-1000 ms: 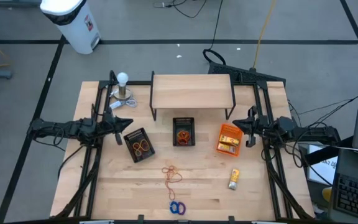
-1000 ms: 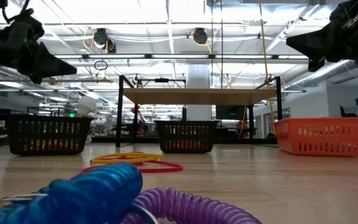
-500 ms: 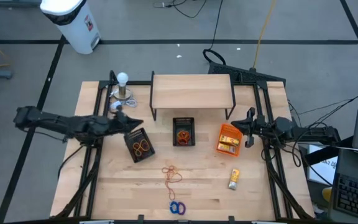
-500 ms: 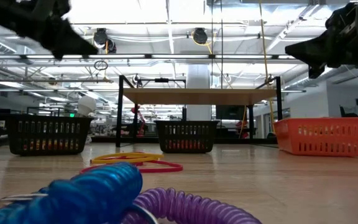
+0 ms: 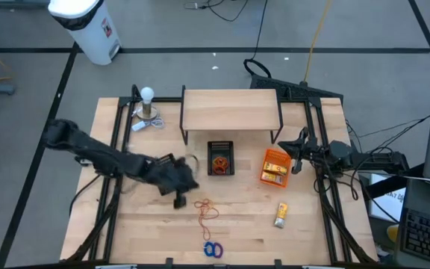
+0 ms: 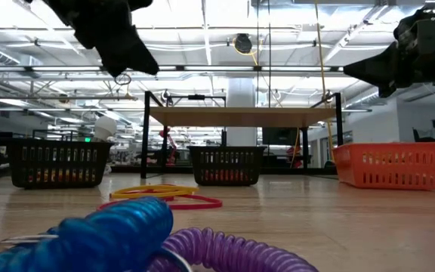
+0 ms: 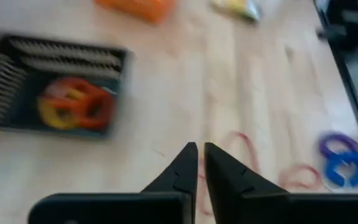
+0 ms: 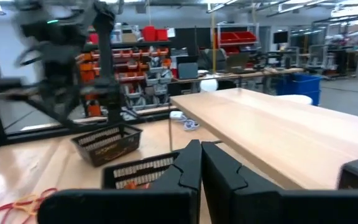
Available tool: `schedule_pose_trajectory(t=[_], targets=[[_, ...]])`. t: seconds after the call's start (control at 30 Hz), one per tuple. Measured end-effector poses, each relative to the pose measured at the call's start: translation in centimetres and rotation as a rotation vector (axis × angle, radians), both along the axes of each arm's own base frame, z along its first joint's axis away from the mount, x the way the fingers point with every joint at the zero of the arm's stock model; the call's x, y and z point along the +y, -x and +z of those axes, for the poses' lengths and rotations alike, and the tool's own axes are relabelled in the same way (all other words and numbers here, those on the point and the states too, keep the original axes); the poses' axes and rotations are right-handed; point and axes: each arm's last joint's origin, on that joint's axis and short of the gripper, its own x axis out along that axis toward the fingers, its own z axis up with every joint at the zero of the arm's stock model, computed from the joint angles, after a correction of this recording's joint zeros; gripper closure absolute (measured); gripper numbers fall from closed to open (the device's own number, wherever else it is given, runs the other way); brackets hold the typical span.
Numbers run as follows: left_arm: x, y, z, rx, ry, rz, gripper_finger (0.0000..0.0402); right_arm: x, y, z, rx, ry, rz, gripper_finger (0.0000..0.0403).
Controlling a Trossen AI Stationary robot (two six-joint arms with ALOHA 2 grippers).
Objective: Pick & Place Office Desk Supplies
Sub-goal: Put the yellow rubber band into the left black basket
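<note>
- The middle bin (image 5: 220, 158) sits on the table (image 5: 304, 232), just in front of the raised shelf (image 5: 231, 110).
- The left bin (image 5: 164, 166) lies left of the middle bin, largely under the left arm.
- The third bin (image 5: 275, 166) lies right of the middle bin.
- The rubber bands (image 5: 207, 209) lie in front of the middle bin; the rings (image 5: 213, 249) lie farther forward, near the table's front edge.
- The packet (image 5: 281, 215) lies in front of the third bin.
- The bulb-shaped object (image 5: 148, 104) stands behind and left of the middle bin, beside the shelf.
- The left gripper (image 5: 179, 200) hangs left of the rubber bands; the right gripper (image 5: 297, 155) is right of the third bin.
</note>
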Motion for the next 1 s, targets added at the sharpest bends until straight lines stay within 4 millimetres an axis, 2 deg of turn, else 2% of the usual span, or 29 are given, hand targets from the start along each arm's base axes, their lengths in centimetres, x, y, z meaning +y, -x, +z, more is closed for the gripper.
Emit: schedule_pose_trajectory(t=[0.23,0.4,0.57,0.73,1.0], targets=[[-4.2,-4.2,-3.0,0.225,0.018,-0.043,0.0300,0.0,0.0,0.0,0.009,0.032,-0.008,0.0403],[-5.8,-6.2,-4.7,0.367,0.021,-0.059,0.0261,0.0,0.0,0.0,0.009,0.032,-0.007,0.0403],[-6.3,-7.4,-6.0,0.446,0.010,-0.048,0.0254,0.0,0.0,0.0,0.010,0.033,-0.004,0.0403],[-6.1,-7.6,-7.1,0.489,0.015,0.001,0.0260,0.0,0.0,0.0,0.017,0.044,-0.005,0.0403],[-5.8,-7.3,-7.2,0.524,0.019,0.048,0.0257,0.0,0.0,0.0,0.023,0.061,-0.006,0.0403]])
